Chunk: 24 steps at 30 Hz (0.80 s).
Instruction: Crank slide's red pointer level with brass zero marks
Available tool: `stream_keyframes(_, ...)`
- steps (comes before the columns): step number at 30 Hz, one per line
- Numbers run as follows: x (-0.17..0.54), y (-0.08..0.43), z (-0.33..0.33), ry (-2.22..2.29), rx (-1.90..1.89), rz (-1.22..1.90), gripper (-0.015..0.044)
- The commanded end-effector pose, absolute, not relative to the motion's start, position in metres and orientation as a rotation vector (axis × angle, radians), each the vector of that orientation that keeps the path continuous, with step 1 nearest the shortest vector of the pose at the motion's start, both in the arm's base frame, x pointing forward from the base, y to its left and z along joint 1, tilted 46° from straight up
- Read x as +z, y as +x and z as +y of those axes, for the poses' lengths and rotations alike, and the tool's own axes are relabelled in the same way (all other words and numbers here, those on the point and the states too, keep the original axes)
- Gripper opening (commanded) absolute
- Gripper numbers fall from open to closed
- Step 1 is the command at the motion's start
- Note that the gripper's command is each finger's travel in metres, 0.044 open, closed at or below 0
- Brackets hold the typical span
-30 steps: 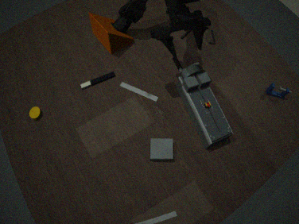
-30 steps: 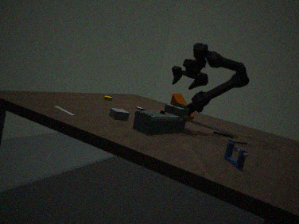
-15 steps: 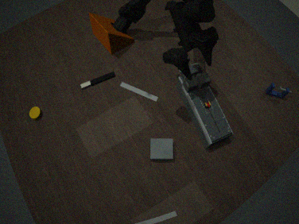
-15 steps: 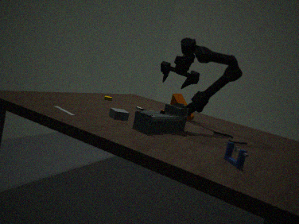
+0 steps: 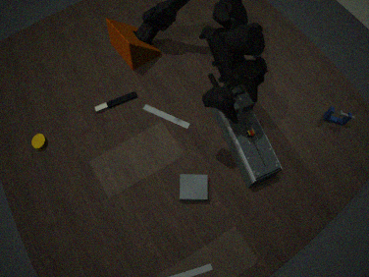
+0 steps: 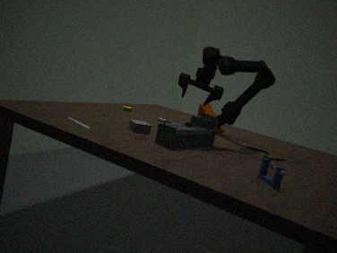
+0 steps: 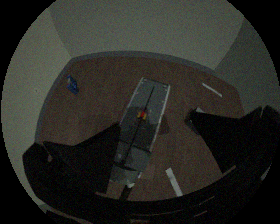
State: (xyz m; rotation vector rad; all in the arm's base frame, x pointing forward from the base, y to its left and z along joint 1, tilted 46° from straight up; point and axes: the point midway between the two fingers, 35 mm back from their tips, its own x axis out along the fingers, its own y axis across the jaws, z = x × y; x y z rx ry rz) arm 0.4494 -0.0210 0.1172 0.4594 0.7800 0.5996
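The machine is a long grey box (image 5: 262,159) (image 6: 185,136) (image 7: 155,102) with a dark slot along its top and a raised grey housing at the arm's end. A small red pointer (image 5: 249,133) (image 7: 140,115) sits at the slot, with yellow brass colour right beside it; whether they are exactly level is too small to tell. The dark crank handle (image 5: 212,80) (image 7: 126,193) shows at the housing end, partly hidden by the arm. My gripper (image 6: 194,100) (image 7: 155,121) is open and empty, high above the machine, its fingers spread to either side in the wrist view.
An orange wedge (image 5: 123,41) (image 6: 206,110) stands by the arm's base. A grey block (image 5: 193,187) (image 6: 140,126) lies beside the machine, a blue bracket (image 5: 338,119) (image 6: 270,175) (image 7: 72,85) on its other side. A yellow disc (image 5: 38,140), a black-and-white stick (image 5: 122,100) and a white strip (image 5: 166,116) lie farther off.
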Motion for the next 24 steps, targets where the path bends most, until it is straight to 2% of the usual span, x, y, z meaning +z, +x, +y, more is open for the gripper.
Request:
stream_keyframes(1, 0.103, 0.445, -0.010, 0.467, 0.596, 0.794, 0.0440)
stream_keyframes(24, 0.119, 0.448, -0.026, 0.465, 0.599, 0.793, 0.0440)
